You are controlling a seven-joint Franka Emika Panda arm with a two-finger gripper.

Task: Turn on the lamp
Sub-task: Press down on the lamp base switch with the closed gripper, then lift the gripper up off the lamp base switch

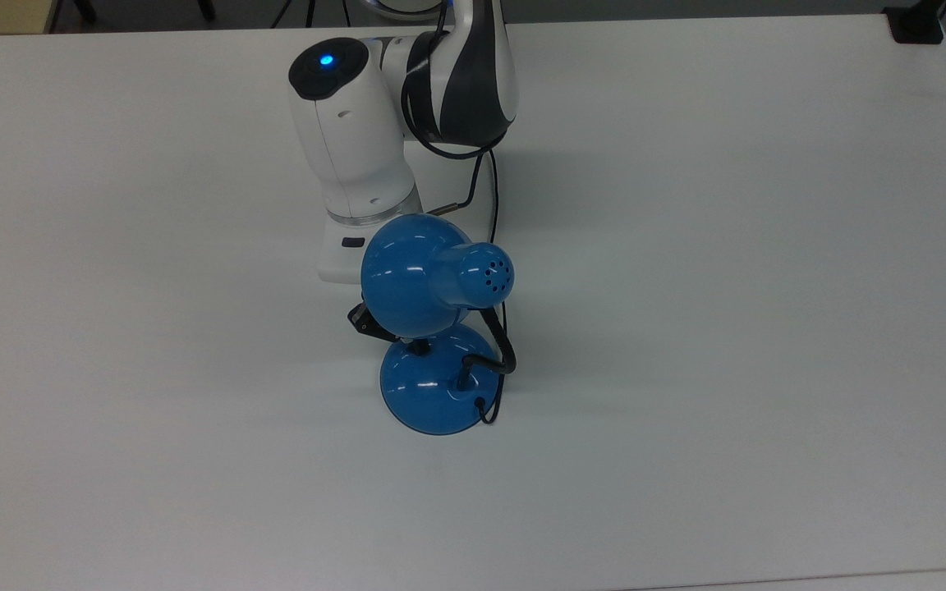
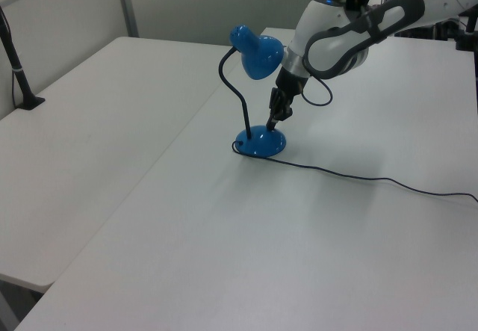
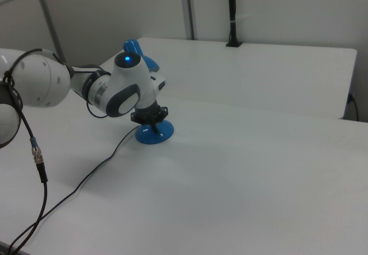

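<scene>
Near the middle of the white tabletop [image 1: 727, 246] stands the lamp [image 2: 260, 141], its blue domed base flat on the surface, its black neck curving up to the bell shade [image 1: 415, 275], its thin cord [image 2: 351, 175] trailing off toward the left view's right. My fingers [image 2: 273, 120] hang just under the shade and point down at the near edge of the base, where I judge the small black switch sits; whether their tip touches it yet I cannot tell. They are shut, and they seem to hold nothing.

I judge the step in hand to be the press on the switch. Several things could go wrong. The base is glossy and rounded, so a tip landing off the switch may skid down the dome. A push with any sideways lean could slide the light lamp across the tabletop or tip it rather than click the switch. My wrist [image 1: 358, 197] sits close beside the shade, so descending carelessly could knock the shade and bend the neck.
</scene>
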